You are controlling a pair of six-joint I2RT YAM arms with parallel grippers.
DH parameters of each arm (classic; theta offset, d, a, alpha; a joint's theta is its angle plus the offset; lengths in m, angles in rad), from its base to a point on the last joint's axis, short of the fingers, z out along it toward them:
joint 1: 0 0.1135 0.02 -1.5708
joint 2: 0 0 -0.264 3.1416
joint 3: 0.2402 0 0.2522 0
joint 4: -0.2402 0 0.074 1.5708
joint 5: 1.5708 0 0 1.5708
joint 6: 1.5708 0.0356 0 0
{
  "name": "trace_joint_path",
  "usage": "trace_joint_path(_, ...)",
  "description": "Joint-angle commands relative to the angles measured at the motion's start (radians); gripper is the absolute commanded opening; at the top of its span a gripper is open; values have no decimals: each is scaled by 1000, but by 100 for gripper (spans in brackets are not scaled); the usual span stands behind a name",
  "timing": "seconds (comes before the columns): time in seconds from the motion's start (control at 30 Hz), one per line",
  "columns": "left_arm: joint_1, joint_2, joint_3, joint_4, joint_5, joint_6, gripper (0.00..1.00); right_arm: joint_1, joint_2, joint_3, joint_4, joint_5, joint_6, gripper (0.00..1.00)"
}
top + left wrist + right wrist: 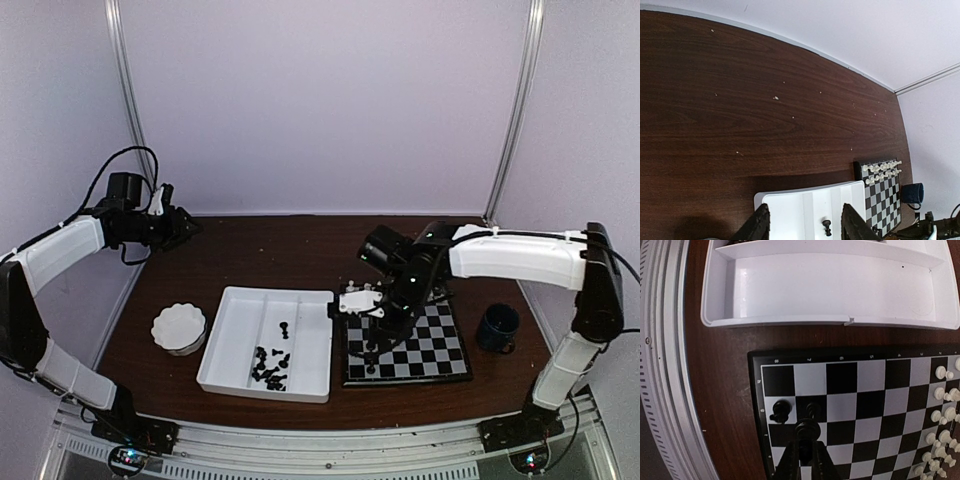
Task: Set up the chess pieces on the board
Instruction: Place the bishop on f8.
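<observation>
Board, top view: board [430, 352] with black and pale checks and a thin dark border, between white tray [300, 310] and dark cup [497, 328].
Right gripper, top view: right gripper [371, 352] low over the board's left columns.
Tray, top view: loose black chessmen [270, 366] inside.
Left gripper, top view: left gripper [188, 228] raised at far left, well apart from the board.
Left wrist view: fingers [757, 226] stand apart, nothing between; white chessmen [882, 170] fill the board's two far rows.
Right wrist view: fingers [790, 462] pinched tight on a black piece [807, 430] over the board's edge squares; two more black men stand just beside it.
</observation>
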Motion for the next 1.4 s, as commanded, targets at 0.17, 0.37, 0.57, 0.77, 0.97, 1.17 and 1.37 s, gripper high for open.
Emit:
trace_joint_path(0.17,6,3,31,25,5,3,49,0,-237,-237,-6,17,-64,4)
trace_joint_path(0.37,5,4,29,25,4,3,49,0,-173,-242,35,-16,-65,5)
trace_joint_path(0.57,5,4,31,24,0,7,49,3,-94,-212,58,-30,-52,6)
trace_joint_path(0.77,5,3,34,21,0,9,49,3,-52,-202,66,-21,-48,6)
trace_joint_path(0.97,6,7,34,21,1,9,49,3,-43,-208,71,-11,-44,9)
trace_joint_path(1.17,7,8,34,21,2,8,49,3,-46,-209,66,-12,-42,16)
trace_joint_path(1.37,7,8,34,21,2,8,49,3,-65,-211,49,-11,-40,22)
